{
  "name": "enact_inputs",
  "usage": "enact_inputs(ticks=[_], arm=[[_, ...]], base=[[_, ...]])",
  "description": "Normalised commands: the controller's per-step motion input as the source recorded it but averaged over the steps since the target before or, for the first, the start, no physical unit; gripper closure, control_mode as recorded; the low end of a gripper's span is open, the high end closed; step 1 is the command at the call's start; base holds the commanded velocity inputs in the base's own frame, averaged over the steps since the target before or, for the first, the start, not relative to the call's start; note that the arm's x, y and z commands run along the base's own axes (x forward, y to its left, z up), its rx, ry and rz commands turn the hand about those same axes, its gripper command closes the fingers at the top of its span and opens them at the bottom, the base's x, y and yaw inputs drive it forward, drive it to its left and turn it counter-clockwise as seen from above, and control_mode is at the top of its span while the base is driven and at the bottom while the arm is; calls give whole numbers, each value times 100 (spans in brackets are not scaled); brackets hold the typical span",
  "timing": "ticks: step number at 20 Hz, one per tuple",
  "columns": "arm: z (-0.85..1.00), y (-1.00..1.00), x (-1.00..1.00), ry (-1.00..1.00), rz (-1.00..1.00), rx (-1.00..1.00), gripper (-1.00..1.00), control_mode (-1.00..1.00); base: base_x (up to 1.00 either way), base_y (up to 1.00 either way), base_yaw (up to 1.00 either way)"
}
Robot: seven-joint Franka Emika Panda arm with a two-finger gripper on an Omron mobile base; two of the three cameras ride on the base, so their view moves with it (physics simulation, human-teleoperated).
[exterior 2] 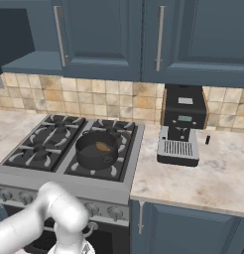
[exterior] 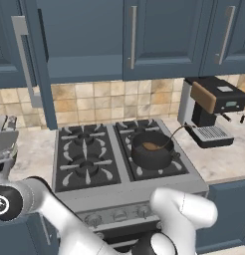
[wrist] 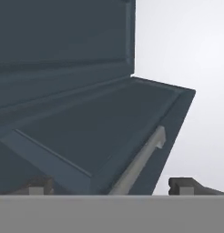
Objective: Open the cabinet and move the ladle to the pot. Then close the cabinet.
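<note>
The two dark fingers (wrist: 111, 186) stand spread wide, empty, with the open navy panelled cabinet door's (wrist: 100, 132) long silver bar handle (wrist: 140, 159) running away between them. The slim copper-bowled ladle (exterior: 159, 144) lies in the round dark pot (exterior: 152, 152), its thin handle pointing up toward the black coffee machine (exterior: 211, 112).

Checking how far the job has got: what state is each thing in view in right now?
cabinet: left door swung open, right door shut.
ladle: bowl inside the pot, handle leaning over the rim toward the coffee machine.
pot: upright on the stove's front right burner.
pincer: open, empty, at the open door's handle.
coffee machine: upright on the counter.
</note>
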Motion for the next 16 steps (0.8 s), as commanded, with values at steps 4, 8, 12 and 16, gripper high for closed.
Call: enact_inputs(ticks=[4,8,12,16], arm=[[-7,27,39,1,0,12,-100,-100],[-3,23,34,0,-1,11,-100,-100],[0,7,37,2,-5,12,-100,-100],[0,0,38,7,-7,12,-100,-100]], base=[[0,0,0],[0,0,0],[0,0,0],[0,0,0]])
